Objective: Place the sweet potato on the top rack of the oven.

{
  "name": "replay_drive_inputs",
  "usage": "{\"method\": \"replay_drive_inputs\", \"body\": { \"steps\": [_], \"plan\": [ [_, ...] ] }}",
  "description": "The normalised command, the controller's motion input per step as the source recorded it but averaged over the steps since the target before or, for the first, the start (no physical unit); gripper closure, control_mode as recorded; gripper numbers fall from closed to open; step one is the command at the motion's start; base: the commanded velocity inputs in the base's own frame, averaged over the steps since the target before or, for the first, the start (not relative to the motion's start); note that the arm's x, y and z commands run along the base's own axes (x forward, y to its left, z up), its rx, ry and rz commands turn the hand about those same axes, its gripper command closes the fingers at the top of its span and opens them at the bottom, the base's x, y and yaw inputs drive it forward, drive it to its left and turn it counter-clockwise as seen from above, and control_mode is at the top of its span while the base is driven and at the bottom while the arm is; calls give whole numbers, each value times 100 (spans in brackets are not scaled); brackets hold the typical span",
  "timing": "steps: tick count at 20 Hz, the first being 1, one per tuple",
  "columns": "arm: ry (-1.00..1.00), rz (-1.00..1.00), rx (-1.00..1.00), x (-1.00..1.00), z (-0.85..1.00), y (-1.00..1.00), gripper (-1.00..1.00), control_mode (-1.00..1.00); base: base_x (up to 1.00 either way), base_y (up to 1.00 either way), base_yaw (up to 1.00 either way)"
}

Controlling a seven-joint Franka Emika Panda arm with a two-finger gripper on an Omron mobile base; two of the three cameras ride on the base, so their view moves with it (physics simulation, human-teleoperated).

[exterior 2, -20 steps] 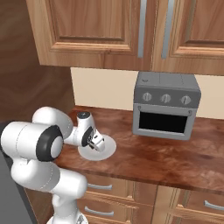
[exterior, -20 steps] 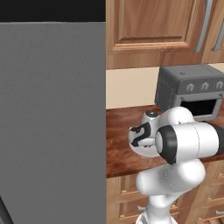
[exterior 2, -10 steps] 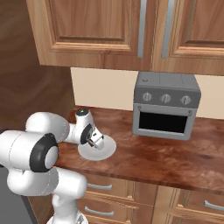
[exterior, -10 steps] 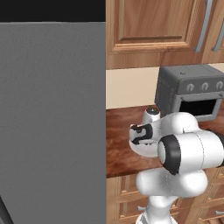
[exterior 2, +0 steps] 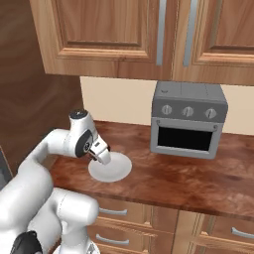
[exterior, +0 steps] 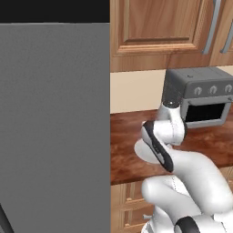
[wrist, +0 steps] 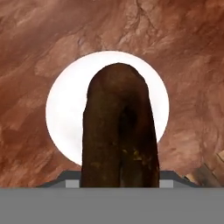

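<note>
No text, label, brand, number or sign can be read anywhere. The toaster oven [exterior 2: 189, 120], off to the side of the gripper [exterior 2: 102, 156], has three knobs with faint tick marks around them, too small to make out. Its grey front carries no lettering, and neither do the wooden cabinet doors [exterior 2: 104, 34] above.

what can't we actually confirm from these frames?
- Pincer fingertips: in the hand view the sweet potato covers them, so the grip cannot be told.
- Pincer over the plate: too small in the right base view to read.
- Plate in the left base view: mostly hidden behind the arm.
</note>
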Motion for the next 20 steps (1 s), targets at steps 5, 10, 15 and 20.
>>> {"method": "replay_drive_inputs", "body": {
  "steps": [5,10,15,20],
  "plan": [
    [2,23,-1,-64,100,25,100,-100,0,0,0],
    [9,43,-19,-60,66,26,100,-100,0,0,0],
    [6,23,-17,-71,67,9,100,-100,0,0,0],
    [-10,8,1,-84,0,-5,100,-100,0,0,0]
  ]
}}
